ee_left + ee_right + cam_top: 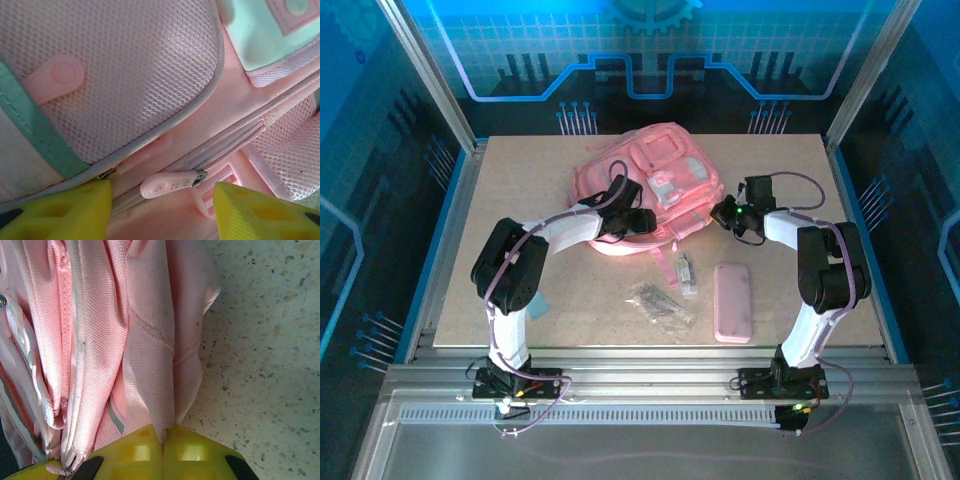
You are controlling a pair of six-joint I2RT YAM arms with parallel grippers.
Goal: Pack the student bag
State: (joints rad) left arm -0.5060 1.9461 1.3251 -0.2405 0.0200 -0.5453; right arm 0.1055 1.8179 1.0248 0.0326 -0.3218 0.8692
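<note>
Yellow fingers [65, 212] of the left end effector [162, 202] stand apart over the front of the student bag [125, 75]. A pink zipper pull [172, 184] lies on the fabric between them and seems to touch neither. The right end effector [163, 434] has its fingers pressed together, pinching a fold of the student bag's pink side fabric just above the speckled tabletop [260, 365]. Seen from above, the student bag lies at the far middle of the tabletop, with the left end effector at its near-left edge and the right end effector at its right edge. A pink pencil case [732, 302] and clear packets [660, 305] lie nearer the arm bases, apart from the student bag.
</note>
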